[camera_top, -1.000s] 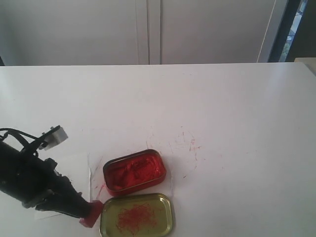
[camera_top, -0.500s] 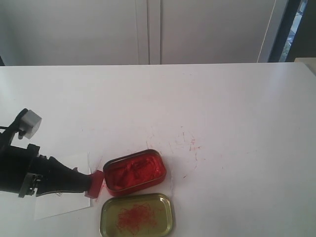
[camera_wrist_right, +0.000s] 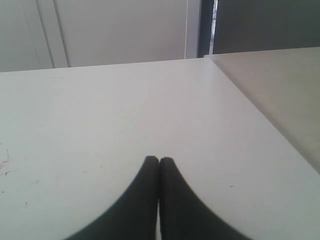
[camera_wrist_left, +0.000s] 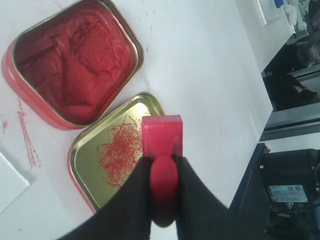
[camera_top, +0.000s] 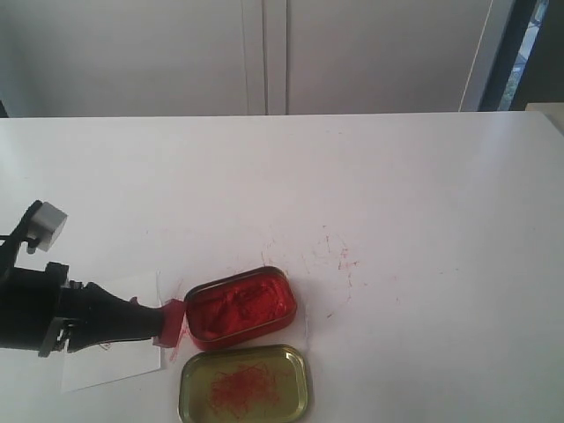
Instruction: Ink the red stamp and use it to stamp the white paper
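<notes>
At the left of the table [camera_top: 397, 194], the red stamp [camera_top: 173, 321] is gripped by its handle between the narrowly parted fingers of the left gripper [camera_top: 160, 322]. It is held sideways, its square base turned toward the tin of red ink [camera_top: 240, 307], just beside the tin's end. The white paper [camera_top: 110, 366] is seen lying flat under that gripper, beside the gold tray [camera_top: 245, 384] smeared with red. Over bare tabletop, the right gripper [camera_wrist_right: 159, 161] is seen with fingers pressed together, and nothing is held.
</notes>
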{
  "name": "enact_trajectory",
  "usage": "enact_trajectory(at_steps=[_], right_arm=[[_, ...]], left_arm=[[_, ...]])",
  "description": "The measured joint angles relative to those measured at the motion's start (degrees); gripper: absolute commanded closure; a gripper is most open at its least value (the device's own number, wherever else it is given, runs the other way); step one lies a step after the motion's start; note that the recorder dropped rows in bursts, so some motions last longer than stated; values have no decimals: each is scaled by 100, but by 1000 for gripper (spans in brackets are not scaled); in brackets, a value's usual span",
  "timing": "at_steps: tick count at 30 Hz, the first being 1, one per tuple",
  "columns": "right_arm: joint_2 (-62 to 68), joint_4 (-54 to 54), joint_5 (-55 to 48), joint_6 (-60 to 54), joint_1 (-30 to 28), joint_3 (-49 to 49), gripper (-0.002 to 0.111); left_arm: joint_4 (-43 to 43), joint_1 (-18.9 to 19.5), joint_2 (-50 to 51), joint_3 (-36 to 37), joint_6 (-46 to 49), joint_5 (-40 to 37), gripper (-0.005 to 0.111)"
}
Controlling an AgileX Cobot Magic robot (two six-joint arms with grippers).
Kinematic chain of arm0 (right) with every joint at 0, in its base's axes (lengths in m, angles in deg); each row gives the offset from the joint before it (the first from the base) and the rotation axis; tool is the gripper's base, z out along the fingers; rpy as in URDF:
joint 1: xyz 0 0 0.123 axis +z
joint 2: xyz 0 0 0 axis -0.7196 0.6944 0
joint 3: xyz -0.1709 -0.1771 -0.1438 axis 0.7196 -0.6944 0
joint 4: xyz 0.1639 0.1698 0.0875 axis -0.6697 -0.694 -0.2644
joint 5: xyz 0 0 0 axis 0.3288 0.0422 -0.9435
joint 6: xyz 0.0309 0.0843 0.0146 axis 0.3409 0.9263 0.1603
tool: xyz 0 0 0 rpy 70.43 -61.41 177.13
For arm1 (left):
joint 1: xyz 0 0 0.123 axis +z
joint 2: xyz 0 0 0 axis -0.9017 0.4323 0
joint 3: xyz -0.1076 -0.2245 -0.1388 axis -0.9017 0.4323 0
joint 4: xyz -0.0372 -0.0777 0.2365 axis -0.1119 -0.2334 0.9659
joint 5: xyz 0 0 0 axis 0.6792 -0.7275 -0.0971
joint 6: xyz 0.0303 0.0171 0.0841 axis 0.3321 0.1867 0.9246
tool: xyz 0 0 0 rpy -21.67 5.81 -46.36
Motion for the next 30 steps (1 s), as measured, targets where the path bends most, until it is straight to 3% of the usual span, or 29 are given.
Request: enact_trajectory(at_steps=[30], right_arm=[[0, 0, 0, 0, 0, 0, 108]], left_arm=[[-326, 0, 676, 76, 23, 237, 107]])
